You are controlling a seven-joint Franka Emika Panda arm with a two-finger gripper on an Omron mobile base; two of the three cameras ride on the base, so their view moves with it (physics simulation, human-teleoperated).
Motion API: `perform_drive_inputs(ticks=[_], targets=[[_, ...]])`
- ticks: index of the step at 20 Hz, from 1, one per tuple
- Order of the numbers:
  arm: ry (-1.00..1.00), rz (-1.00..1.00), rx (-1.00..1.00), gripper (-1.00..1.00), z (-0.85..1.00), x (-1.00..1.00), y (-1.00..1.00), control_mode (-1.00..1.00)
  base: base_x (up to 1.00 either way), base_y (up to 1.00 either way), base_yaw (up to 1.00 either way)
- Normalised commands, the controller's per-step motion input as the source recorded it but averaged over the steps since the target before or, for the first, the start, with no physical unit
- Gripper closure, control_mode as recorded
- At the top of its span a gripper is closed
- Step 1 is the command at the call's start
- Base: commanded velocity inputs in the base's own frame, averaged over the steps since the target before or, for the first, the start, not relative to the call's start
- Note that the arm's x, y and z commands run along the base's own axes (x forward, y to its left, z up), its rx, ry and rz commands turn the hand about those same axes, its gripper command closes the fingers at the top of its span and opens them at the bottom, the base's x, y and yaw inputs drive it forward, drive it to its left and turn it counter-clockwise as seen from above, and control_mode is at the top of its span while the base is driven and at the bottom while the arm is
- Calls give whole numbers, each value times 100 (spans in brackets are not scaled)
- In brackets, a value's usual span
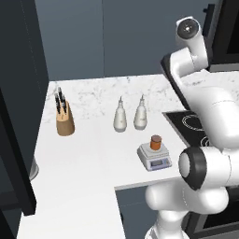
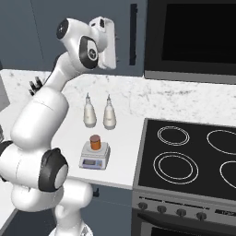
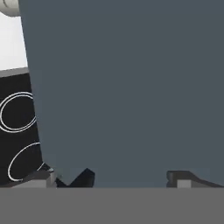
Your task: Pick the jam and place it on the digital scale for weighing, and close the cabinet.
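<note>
**Operator:** Report the cabinet.

**Technician:** The cabinet (image 2: 92, 32) door is slate-blue with a black bar handle (image 2: 133, 34). In the hand view its flat face (image 3: 131, 87) lies directly ahead, very near the camera. The arm is raised with the hand against the door, probably to push it flush; whether it is fully shut cannot be told.

**Operator:** Countertop and cooktop?

**Technician:** The white marble counter (image 1: 88, 154) carries everything; the black cooktop (image 2: 184, 161) adjoins it on the right.

**Operator:** Task items?

**Technician:** The digital scale (image 1: 155, 158) sits near the counter's front edge, display forward. The jam (image 1: 156, 142) stands upright on its platform, so weighing placement appears complete.

**Operator:** Tool state?

**Technician:** The gripper (image 3: 113, 177) holds nothing; its fingertips (image 3: 179, 178) stand spread apart.
</note>
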Motion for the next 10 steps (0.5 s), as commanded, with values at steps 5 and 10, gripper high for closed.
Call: perform_drive_inputs(ticks=[5, 10], targets=[[5, 13, 8, -100, -54, 100, -89, -100, 0, 0, 0], [0, 17, 10, -100, -61, 100, -91, -100, 0, 0, 0]])
